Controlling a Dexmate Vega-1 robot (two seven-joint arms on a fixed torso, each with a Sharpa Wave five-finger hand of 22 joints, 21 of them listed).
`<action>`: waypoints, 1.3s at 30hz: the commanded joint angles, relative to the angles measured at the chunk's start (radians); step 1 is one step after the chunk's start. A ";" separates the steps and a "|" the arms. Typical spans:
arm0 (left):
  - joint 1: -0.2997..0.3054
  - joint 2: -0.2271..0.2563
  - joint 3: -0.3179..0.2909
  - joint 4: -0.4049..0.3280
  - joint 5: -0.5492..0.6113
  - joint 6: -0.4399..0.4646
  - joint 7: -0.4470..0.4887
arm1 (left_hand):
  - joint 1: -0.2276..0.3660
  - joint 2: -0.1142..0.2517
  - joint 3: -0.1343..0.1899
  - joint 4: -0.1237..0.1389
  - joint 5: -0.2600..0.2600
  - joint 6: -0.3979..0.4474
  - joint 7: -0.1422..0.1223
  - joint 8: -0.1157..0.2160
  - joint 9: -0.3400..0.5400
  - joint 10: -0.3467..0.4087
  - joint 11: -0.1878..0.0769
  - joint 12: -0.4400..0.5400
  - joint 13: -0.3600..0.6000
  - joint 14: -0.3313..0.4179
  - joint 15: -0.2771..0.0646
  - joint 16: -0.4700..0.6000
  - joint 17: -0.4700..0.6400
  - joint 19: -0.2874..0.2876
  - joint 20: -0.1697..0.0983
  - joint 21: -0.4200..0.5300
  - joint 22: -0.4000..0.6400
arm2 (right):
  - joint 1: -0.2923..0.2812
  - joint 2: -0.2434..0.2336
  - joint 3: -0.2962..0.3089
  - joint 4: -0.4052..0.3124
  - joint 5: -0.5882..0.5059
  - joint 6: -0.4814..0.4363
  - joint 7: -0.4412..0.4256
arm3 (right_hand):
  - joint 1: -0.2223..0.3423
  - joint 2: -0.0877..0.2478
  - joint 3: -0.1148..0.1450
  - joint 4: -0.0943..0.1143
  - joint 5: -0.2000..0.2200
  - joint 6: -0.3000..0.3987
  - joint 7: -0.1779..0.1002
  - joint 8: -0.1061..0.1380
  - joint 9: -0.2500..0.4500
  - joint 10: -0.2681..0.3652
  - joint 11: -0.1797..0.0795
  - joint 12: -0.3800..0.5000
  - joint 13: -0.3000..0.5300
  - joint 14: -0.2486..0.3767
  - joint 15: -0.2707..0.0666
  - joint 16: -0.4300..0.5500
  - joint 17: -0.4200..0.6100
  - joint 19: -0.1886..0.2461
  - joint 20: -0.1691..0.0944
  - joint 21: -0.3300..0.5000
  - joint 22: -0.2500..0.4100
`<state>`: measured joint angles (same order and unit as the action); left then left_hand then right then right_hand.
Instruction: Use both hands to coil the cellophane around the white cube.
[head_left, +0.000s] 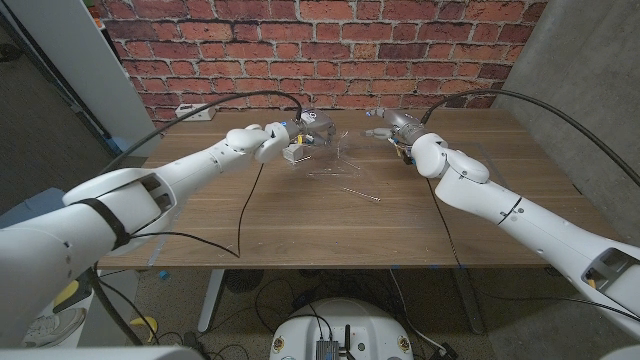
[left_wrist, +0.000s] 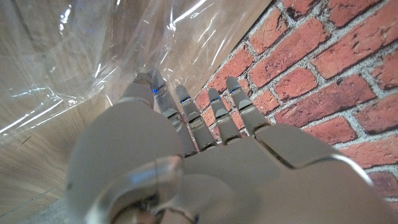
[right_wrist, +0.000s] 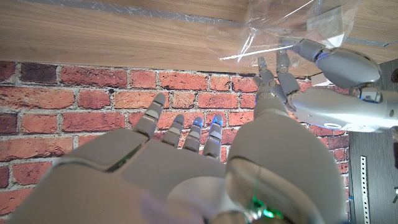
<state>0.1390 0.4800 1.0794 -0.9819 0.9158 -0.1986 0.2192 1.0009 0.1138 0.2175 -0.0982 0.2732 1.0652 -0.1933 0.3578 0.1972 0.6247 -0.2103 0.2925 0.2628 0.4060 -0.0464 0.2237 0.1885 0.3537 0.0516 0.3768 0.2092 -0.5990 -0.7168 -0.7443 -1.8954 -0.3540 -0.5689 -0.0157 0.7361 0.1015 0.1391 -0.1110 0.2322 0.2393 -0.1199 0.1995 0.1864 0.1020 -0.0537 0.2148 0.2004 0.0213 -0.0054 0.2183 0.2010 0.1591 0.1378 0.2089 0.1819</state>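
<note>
Cellophane (head_left: 335, 150), clear and crinkled, hangs stretched between my two hands above the far middle of the bench (head_left: 330, 225). My left hand (head_left: 272, 140) is at its left end, fingers closed against the sheet; just under and beside those fingers sits the white cube (head_left: 293, 153), touching or nearly touching the film. Whether the cube rests on the bench or is partly lifted, I cannot tell. In the left wrist view the film (left_wrist: 93, 50) bulges past my fingertips (left_wrist: 152, 84), fingers fairly straight, thumb hidden, so the exact pinch is unclear.

Moving right: the sheet runs slack toward my right hand (head_left: 392, 128), which has its fingers gathered on the other end. The right wrist view shows a corner of film (right_wrist: 292, 31) at the thumb side; I judge it held.

Step in hand, my reading: wrapping begun, cube at one end, not yet enclosed. Next move calls for carrying the free end over and round the cube while the left hand steadies it.

Long axis of the sheet: hand to hand, across the bench.
</note>
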 joint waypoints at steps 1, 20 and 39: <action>-0.013 -0.089 0.021 0.182 -0.203 -0.066 -0.050 | 0.010 0.000 0.002 -0.011 -0.003 0.029 -0.016 -0.003 0.002 0.006 0.004 0.002 0.002 0.014 -0.165 0.006 0.003 0.014 -0.004 0.009 0.000 | 0.009 0.000 -0.007 -0.005 -0.010 0.003 0.006 | 0.004 0.003 0.001 -0.005 -0.003 0.004 0.003 0.000 0.002 0.001 0.003 -0.004 0.000 0.005 0.002 0.000 0.003 0.002 0.007 -0.001 0.000; 0.143 -0.051 0.018 -0.049 -0.118 0.449 0.142 | -0.192 -0.140 -0.162 0.043 0.014 -0.895 -0.021 -0.193 0.002 -0.410 0.094 -0.086 0.063 -0.145 -0.044 -0.039 0.019 -0.163 0.121 -0.062 -0.007 | 0.005 -0.006 -0.002 -0.022 -0.021 0.006 0.008 | -0.004 0.002 0.001 -0.004 -0.006 0.000 0.002 -0.003 0.002 0.000 0.002 -0.006 0.000 0.004 0.003 -0.001 0.005 0.002 0.007 -0.002 0.000; 0.280 0.012 -0.071 -0.257 -0.180 0.655 0.257 | -0.259 -0.094 -0.216 0.072 0.010 -0.898 -0.020 -0.050 0.021 -0.363 0.118 0.092 0.101 -0.086 0.004 -0.012 0.014 -0.062 0.109 -0.037 -0.003 | -0.008 -0.008 0.007 -0.034 -0.024 0.011 0.000 | -0.015 0.004 -0.001 0.000 -0.009 0.000 0.002 -0.004 0.002 0.002 0.004 -0.007 0.001 0.006 0.001 0.001 0.007 0.002 0.006 -0.002 0.000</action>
<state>0.3482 0.4421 1.0375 -1.1013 0.7673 0.2034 0.3766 0.7641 0.0351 0.0168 -0.0330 0.2896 0.0721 -0.2147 0.2740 0.2120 0.2312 -0.0909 0.3632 0.3592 0.2922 -0.0400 0.2091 0.2043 0.2774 0.1540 0.3326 0.2026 -0.5946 -0.7223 -0.7467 -1.9179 -0.3756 -0.5626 -0.0078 0.7315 0.1061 0.1391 -0.1109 0.2251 0.2393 -0.1199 0.1957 0.1865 0.1019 -0.0537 0.2091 0.2004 0.0213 -0.0055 0.2183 0.2024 0.1591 0.1378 0.2089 0.1818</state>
